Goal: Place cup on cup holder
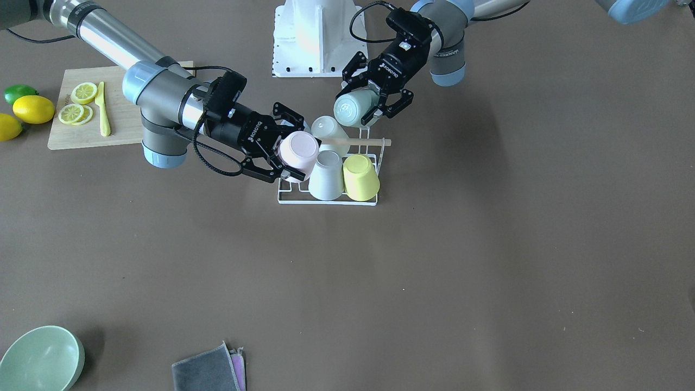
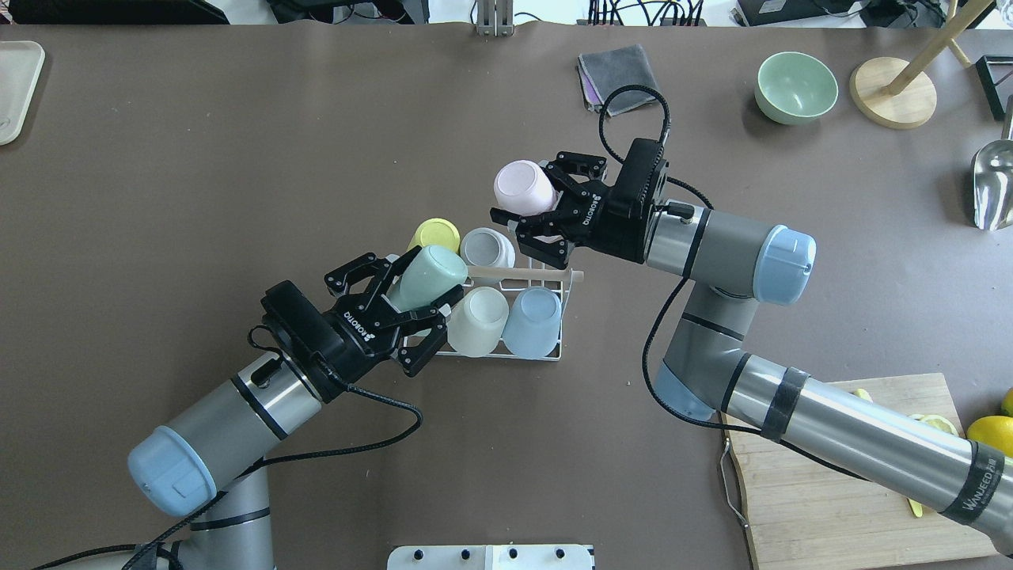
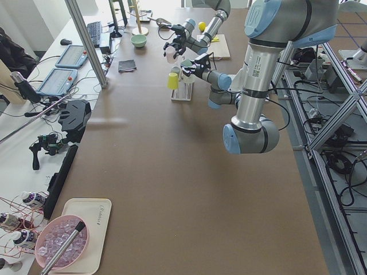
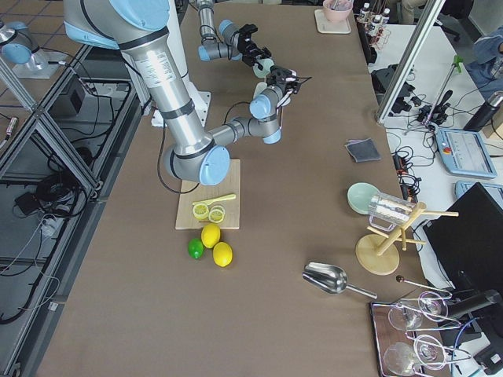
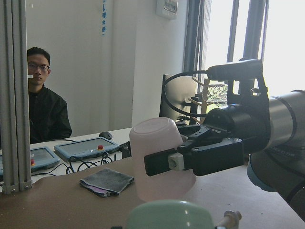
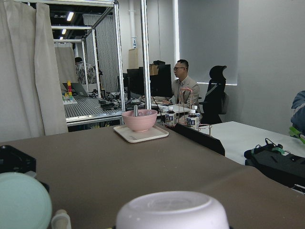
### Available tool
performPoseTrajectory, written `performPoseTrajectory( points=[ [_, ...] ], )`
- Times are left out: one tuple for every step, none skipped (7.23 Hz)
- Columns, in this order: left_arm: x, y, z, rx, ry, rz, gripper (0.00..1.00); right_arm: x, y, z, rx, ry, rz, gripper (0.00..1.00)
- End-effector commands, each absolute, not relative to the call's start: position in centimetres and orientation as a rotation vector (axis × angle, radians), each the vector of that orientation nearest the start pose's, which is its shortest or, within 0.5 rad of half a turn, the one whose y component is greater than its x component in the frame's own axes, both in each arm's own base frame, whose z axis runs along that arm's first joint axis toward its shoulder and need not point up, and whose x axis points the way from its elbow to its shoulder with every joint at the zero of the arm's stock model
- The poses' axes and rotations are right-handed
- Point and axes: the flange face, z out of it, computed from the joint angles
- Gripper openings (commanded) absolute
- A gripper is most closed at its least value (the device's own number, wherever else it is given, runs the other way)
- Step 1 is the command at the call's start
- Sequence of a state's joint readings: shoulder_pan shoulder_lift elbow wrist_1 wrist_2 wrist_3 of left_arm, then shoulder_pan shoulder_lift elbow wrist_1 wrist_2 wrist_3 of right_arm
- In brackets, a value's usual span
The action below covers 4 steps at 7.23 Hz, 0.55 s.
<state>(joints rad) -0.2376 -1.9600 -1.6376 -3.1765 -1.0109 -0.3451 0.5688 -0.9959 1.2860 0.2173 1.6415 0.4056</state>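
Observation:
The cup holder (image 2: 554, 354), a white wire rack with a wooden rod (image 2: 526, 275) across its top, carries a yellow cup (image 2: 434, 234), a grey cup (image 2: 486, 247), a cream cup (image 2: 477, 321) and a blue cup (image 2: 532, 321). My left gripper (image 2: 423, 281) is shut on a mint green cup (image 2: 427, 275), tilted over the rack's near left corner. My right gripper (image 2: 529, 194) is shut on a pink cup (image 2: 521, 186), held bottom-up above the rack's far side. The front view shows the mint cup (image 1: 354, 107), the pink cup (image 1: 297, 153) and the rack (image 1: 326, 202). In the left wrist view the pink cup (image 5: 159, 157) sits between black fingers (image 5: 190, 160).
A wooden cutting board (image 1: 125, 117) holds lemon slices (image 1: 76, 106) and a yellow knife (image 1: 101, 108), with lemons (image 1: 33, 108) and a lime (image 1: 19, 93) beside it. A green bowl (image 2: 796, 87), a grey cloth (image 2: 617, 73), a wooden stand (image 2: 894, 99) and a metal scoop (image 2: 993, 186) lie at the far side.

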Motion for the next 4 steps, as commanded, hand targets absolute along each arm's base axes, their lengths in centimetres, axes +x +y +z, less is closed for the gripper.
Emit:
performPoseTrajectory(
  points=[
    [48.44,-30.90,25.83,1.552,1.221,0.066,0.00,-48.05,-45.25,27.70,1.575,-1.383,-0.450,0.00],
    [48.48,-30.91,25.89,1.551,1.220,0.067,0.00,-48.11,-45.29,27.83,1.578,-1.376,-0.455,0.00],
    [48.55,-30.92,25.95,1.550,1.218,0.069,0.00,-48.13,-45.29,28.04,1.587,-1.365,-0.465,0.00],
    [48.63,-30.95,26.07,1.549,1.215,0.071,0.00,-48.17,-45.32,28.17,1.586,-1.364,-0.466,0.00]
  ],
)
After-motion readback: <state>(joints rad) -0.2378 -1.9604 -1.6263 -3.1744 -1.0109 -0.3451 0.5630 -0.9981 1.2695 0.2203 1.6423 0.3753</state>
